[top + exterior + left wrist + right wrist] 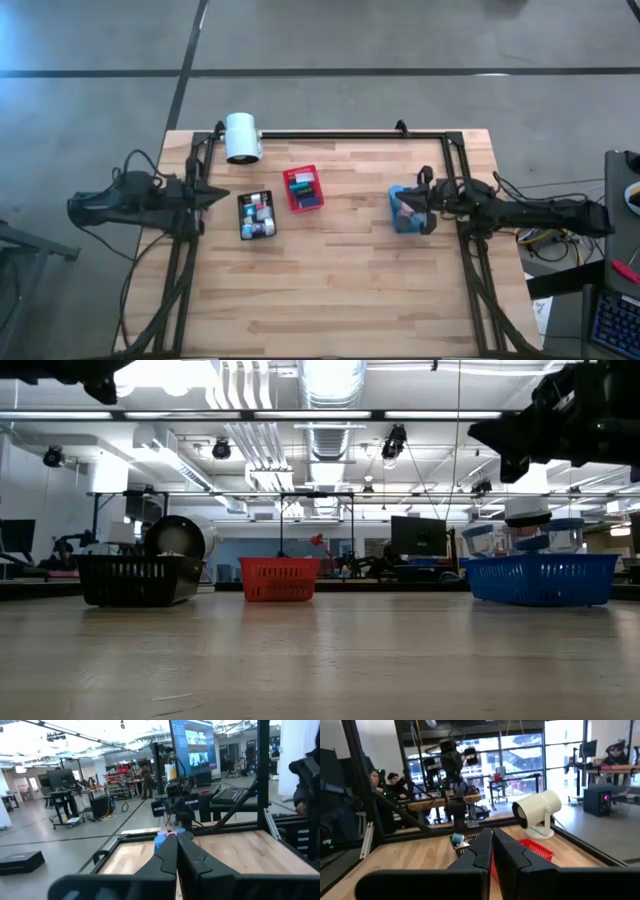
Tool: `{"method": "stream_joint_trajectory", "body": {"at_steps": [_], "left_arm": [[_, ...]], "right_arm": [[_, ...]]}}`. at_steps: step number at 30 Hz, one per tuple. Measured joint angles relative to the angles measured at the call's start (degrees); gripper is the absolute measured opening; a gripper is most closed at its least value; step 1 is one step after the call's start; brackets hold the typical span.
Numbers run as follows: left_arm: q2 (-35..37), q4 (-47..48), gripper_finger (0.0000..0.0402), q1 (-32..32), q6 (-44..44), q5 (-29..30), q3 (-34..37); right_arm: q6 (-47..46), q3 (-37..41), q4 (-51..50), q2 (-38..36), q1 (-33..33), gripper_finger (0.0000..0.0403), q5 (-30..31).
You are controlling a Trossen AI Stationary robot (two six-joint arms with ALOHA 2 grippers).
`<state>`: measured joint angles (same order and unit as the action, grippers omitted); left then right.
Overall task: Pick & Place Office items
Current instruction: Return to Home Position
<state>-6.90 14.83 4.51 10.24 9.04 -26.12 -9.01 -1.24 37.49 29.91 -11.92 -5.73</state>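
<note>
Left gripper (176,834) pinched, level, right gripper (491,831) likewise (seemingly over blue bin (540,588))

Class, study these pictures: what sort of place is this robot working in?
Probably a robotics lab in an open industrial hall: bare ceiling ducts run overhead, a large monitor stands nearby, and people sit at workstations beyond the wooden table.

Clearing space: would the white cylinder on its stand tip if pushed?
Likely top-heavy: the white cylinder lies sideways on a thin post over a small base, so a high push may tip it. Its smooth round body probably grips poorly.
</note>
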Motion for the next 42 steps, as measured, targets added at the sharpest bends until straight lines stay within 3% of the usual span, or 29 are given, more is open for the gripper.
{"method": "stream_joint_trajectory", "body": {"at_steps": [7,14,25,42], "left_arm": [[7.0,-5.5,0.0002,0.0,-6.9,0.0,9.4],[6.9,-15.6,0.0001,-0.1,-9.2,0.6,21.2],[6.9,-15.3,0.0,-0.1,-9.5,-0.1,25.3],[6.9,-15.5,0.0001,-0.1,-10.3,-0.7,25.5]], "right_arm": [[-0.6,0.7,-4.4,-6.2,-0.7,0.0013,1.3],[0.8,0.7,-7.3,-6.9,-0.7,0.0013,5.2],[0.2,0.7,-7.7,-7.4,-0.7,0.0013,5.8],[0.6,0.7,-7.8,-7.3,-0.7,0.0009,5.8]]}}
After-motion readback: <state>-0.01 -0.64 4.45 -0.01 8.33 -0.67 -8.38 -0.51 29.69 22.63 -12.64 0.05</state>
